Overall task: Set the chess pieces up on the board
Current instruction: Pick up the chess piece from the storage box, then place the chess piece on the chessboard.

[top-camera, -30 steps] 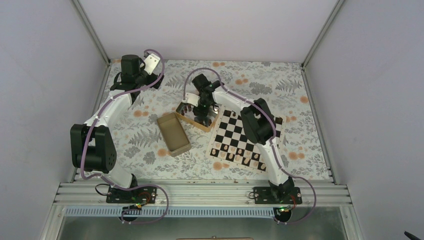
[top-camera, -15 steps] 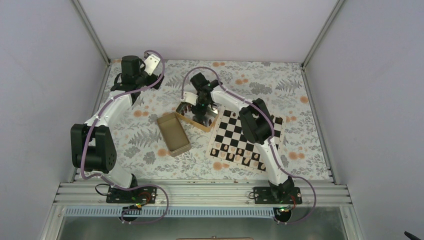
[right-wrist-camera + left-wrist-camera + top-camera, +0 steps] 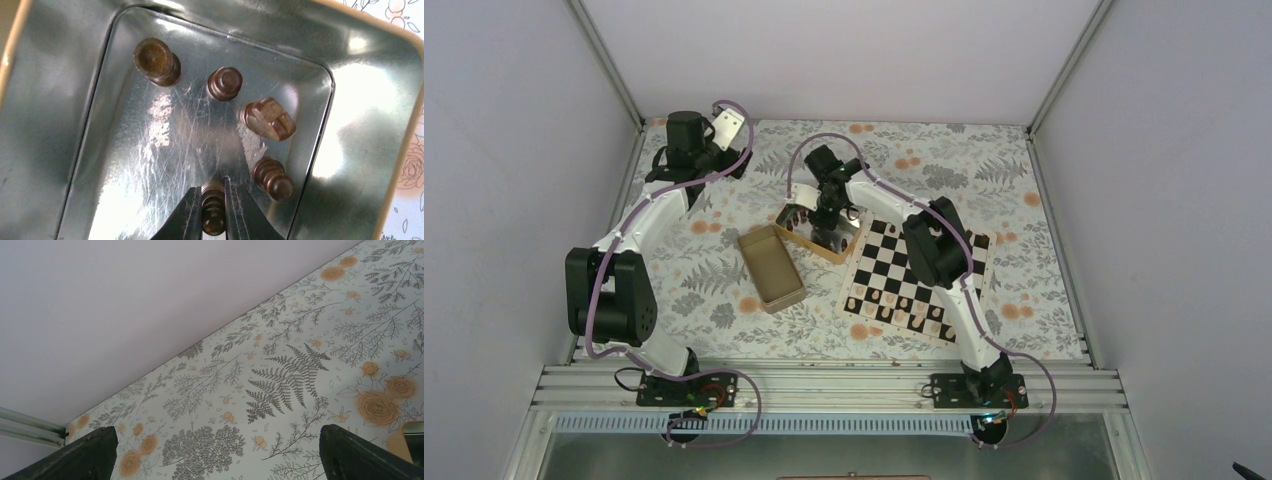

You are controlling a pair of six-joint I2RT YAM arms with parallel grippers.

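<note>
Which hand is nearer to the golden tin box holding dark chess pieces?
Right. The right hand is inside the golden tin box, gripping a dark brown wooden piece; the left hand is far to its left.

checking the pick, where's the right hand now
Right wrist view: the right hand is inside the open tin, shut on a dark chess piece at bottom centre, another piece just right of it.

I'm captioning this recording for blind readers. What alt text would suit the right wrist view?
The right pincer grips a dark brown chess piece at the bottom centre of a shiny tin box, seen from above. Four more dark pieces sit loose on the scratched metal floor beyond it.
</note>
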